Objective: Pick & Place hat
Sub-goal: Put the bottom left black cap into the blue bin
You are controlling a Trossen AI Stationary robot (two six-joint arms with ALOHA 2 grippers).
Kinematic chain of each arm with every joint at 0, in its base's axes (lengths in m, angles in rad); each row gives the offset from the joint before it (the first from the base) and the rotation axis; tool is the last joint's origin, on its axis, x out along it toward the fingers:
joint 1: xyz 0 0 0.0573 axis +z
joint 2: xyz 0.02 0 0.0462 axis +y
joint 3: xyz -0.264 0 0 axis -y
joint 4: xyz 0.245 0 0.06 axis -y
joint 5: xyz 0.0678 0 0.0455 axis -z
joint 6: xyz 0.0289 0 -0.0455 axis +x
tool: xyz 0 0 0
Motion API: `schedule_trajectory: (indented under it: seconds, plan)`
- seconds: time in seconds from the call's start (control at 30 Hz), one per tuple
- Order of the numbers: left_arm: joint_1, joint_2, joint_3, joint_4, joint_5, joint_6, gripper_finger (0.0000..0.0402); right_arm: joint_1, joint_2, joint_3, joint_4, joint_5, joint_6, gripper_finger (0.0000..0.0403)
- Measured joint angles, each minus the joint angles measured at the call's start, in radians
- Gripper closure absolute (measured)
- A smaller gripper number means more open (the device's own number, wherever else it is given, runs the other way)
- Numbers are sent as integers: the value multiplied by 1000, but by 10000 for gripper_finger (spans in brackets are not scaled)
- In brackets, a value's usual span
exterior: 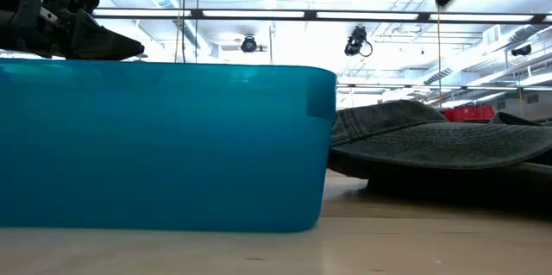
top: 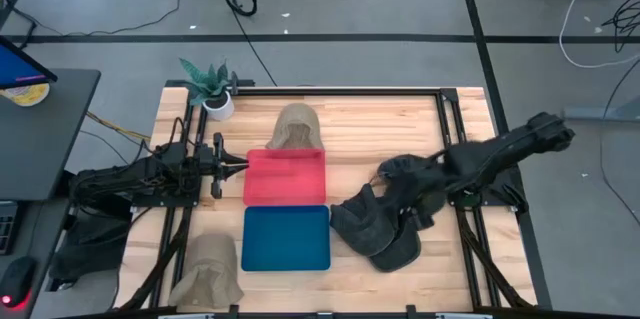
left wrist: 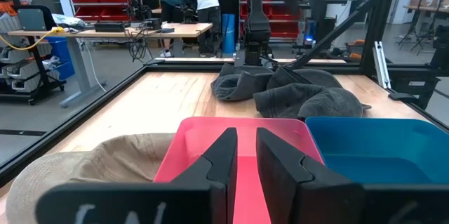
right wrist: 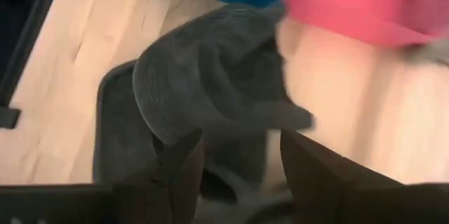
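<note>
**Right arm poised over dark hats as left arm waited by red bin**

Seen from overhead, the left gripper [top: 238,166] was held well above the table at the left edge of the red bin [top: 285,176], its fingers [left wrist: 223,155] drawn nearly together with only a thin gap between them. A tan hat [top: 207,271] sat near the front left corner of the wooden table [top: 350,119], beside the blue bin [top: 286,238]; a second tan hat [top: 296,126] rested just behind the red bin, near a small potted plant [top: 212,86]. To the right of both bins, a pile of dark grey hats [top: 378,227] lay on the table. The right gripper [top: 388,191] hung directly above that pile, its fingers [right wrist: 184,170] spread apart in the air, well clear of the fabric.
</note>
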Motion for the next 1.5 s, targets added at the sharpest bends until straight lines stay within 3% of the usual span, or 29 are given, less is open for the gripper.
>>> schedule_trajectory:
  seconds: [0.27,0.57,0.77,1.5]
  plan:
    - [0,0,0,0,0,0,344,21,102,-233,395,0,-29,208]
    - [0,0,0,0,0,0,344,-43,294,-314,640,-58,-53,208]
    - [0,0,0,0,0,0,344,-70,378,-311,659,-97,-13,208]
    - [0,0,0,0,0,0,344,-72,387,-313,593,-123,21,208]
